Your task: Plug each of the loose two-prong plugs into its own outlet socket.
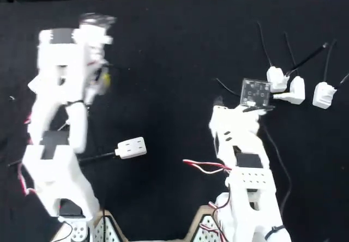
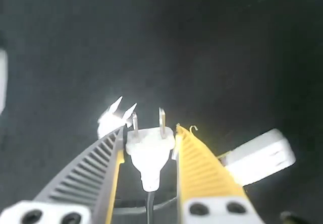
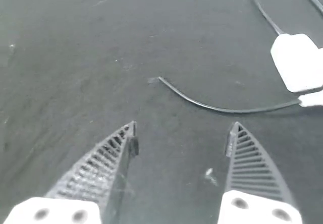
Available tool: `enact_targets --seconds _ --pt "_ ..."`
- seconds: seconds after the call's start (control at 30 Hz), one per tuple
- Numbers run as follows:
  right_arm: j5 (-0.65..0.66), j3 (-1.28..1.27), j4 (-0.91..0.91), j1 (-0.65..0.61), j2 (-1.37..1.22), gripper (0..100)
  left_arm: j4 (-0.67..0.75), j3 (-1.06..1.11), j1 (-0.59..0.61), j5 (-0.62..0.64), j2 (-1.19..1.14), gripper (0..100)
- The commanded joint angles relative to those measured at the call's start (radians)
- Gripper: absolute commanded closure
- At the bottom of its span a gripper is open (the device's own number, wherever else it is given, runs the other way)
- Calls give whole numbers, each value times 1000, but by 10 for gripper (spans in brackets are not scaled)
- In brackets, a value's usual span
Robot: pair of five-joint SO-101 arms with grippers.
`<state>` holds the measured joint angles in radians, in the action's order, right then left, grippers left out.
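Left wrist view: your left end effector is pinching a white two-prong plug by its body. Both prongs stick out past the fingertips and the cord trails back btwn the fingers. The outlet socket lies on the black tabletop, off to one side of the prongs and not lined up w/ them.

In the high view the outlet socket sits near the left arm, cord running off toward that arm. Three more outlet sockets, with plugs already in them, lie well apart from it, by the right arm. The right end effector is spread w/ nothing in it, over bare tabletop near a thin cable.

Step in hand, as I judge it: seat the held plug.
- Bring the prongs over the slotted face first. The slots seem to be on the upper face, but they're too small to be sure, so confirm in the wrist view.
- Turn the wrist till the prong pair runs parallel to a slot pair, then go in square to that face, slow, no sideways drag.
- The outlet looks light and loose, so it'll prob. skid or tip under a slanted push. Consider bracing it w/ the right end effector.
- If the plug tilts in the pinch, back off and realign; don't force it.
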<state>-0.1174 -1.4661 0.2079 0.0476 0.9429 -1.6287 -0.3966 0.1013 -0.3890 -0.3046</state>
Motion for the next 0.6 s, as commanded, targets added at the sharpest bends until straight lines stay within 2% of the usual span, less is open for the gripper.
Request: enact_targets --seconds 0.0,0.17,0.27,0.37,0.57 --pt "-12 65 -26 26 28 734 109 7 -248 123 69 970" --pt "-12 65 -26 26 28 734 161 -4 -423 189 -15 963" --pt "-12 67 -26 26 28 734 163 -4 -490 193 -60 871" --pt "-12 68 -23 25 30 734 163 -4 -522 201 -81 770" --pt "-12 68 -23 25 30 734 149 -104 -496 288 -72 762"
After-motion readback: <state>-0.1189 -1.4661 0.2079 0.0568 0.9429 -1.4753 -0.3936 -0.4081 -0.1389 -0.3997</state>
